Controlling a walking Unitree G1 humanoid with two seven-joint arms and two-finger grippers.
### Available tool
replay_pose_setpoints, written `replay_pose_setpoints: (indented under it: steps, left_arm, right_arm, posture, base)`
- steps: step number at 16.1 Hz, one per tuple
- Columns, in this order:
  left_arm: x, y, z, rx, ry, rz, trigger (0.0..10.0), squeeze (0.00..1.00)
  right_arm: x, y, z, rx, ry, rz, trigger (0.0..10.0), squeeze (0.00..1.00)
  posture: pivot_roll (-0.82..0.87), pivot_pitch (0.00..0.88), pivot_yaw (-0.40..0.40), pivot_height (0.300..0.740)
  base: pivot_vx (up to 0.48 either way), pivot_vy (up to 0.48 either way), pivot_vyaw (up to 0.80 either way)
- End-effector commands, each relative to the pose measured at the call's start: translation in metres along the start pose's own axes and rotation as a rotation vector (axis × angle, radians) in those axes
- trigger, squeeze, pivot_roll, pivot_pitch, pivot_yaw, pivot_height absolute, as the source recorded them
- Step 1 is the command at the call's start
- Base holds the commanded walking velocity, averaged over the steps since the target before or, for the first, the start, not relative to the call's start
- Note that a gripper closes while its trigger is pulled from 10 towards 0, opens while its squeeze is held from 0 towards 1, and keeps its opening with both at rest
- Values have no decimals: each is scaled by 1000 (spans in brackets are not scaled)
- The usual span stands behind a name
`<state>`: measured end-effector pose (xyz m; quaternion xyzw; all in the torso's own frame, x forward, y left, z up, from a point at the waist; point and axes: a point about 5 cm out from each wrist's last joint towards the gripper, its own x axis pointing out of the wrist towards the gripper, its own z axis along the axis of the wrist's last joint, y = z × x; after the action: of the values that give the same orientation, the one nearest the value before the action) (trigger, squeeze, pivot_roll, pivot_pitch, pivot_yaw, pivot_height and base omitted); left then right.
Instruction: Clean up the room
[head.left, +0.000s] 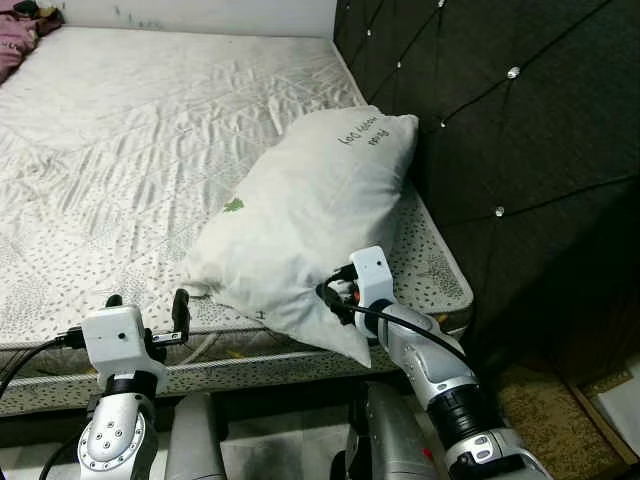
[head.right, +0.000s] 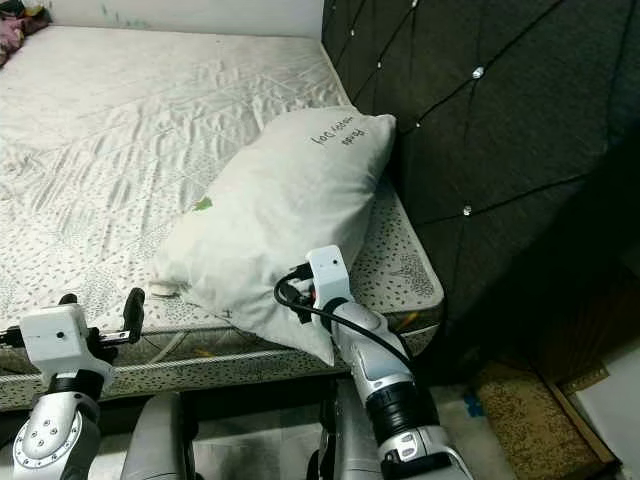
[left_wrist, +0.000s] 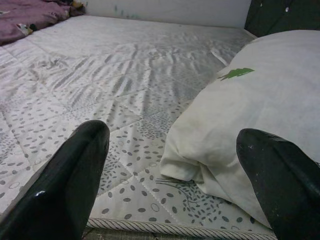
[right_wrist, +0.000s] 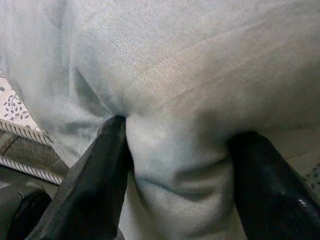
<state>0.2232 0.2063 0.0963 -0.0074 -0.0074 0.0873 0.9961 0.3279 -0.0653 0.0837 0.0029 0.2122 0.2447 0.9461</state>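
White cotton bunches between the fingers of my right end effector (head.left: 335, 293), which pinches the near corner of the pillow (head.left: 310, 205) where it overhangs the mattress edge; I judge that grip is for dragging it straight against the headboard (head.left: 500, 130). The pillow lies slantwise at the bed's right side, touching the dark tufted panel. My left end effector (head.left: 148, 318) hovers spread wide at the near edge, holding nothing. The quilted mattress (head.left: 130, 140) is bare, with purple bedding (head.left: 20, 40) crumpled far left
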Motion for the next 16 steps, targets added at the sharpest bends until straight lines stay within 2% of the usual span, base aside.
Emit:
replay_pose_setpoints:
  steps: [1, 6, 9, 13, 16]
  left_arm:
    - [1, 0, 3, 1, -6, 2, 10000, 0]
    - [1, 4, -1, 13, 4, -1, 10000, 0]
    - [3, 2, 3, 17, -9, 1, 10000, 0]
    - [-3, 12, -1, 29, 11, 25, 10000, 0]
    - [-1, 3, -3, 10, 7, 26, 10000, 0]
  right_arm:
    - [2, 3, 9, -6, -34, 21, 0, 0]
    - [1, 1, 1, -5, -46, -6, 0, 0]
    - [1, 8, 6, -70, -73, 108, 0, 0]
    - [4, 11, 11, -148, -74, 196, 0, 0]
    - [7, -15, 43, -229, -137, 123, 0, 0]
  posture:
    - [83, 84, -87, 558]
    - [92, 42, -78, 558]
    - [95, 52, -86, 558]
    - [105, 51, -96, 558]
    - [98, 41, -110, 558]
  base:
    - [0, 0, 0]
    - [0, 0, 0]
    - [0, 0, 0]
    - [0, 0, 0]
    - [0, 0, 0]
